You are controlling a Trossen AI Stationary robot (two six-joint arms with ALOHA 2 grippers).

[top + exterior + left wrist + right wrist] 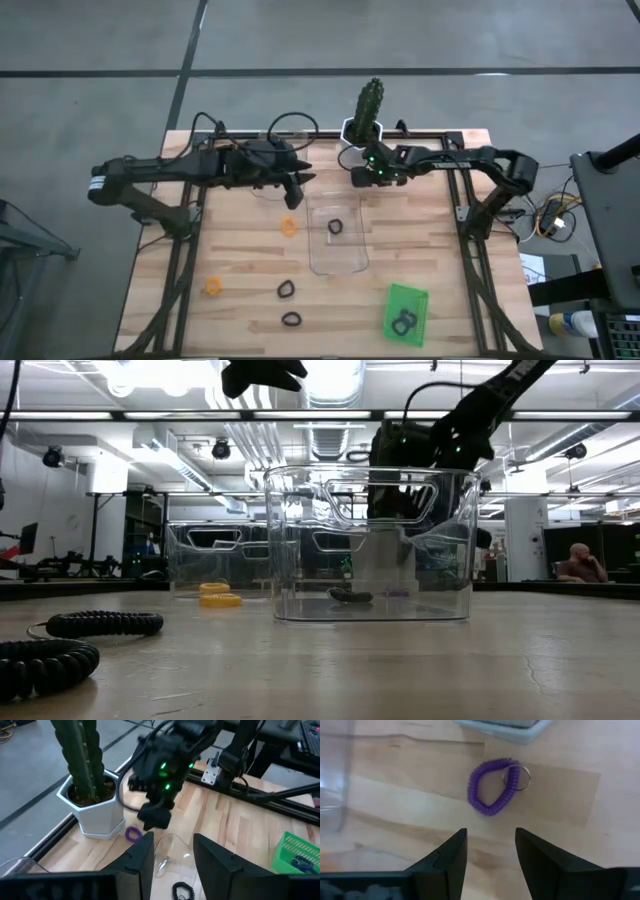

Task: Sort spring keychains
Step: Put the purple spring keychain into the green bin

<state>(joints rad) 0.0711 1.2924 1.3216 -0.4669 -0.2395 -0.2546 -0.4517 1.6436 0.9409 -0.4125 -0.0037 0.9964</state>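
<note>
Hovering above a coiled purple keychain point(493, 787), the right pincer point(490, 851) gapes, seemingly empty.

purple spring keychain point(492, 787) with a metal ring lies flat on the wood by the white cactus pot, also seen in the left wrist view point(132, 834). one black keychain point(335, 226) lies flat inside the clear tray, two more black ones point(287, 290) point(291, 320) lie loose on the table, and a dark one point(404, 321) sits in the green tray. two orange keychains lie flat on the table, one point(289, 227) just beside the clear tray and one point(213, 286) well apart toward the left edge.
</note>
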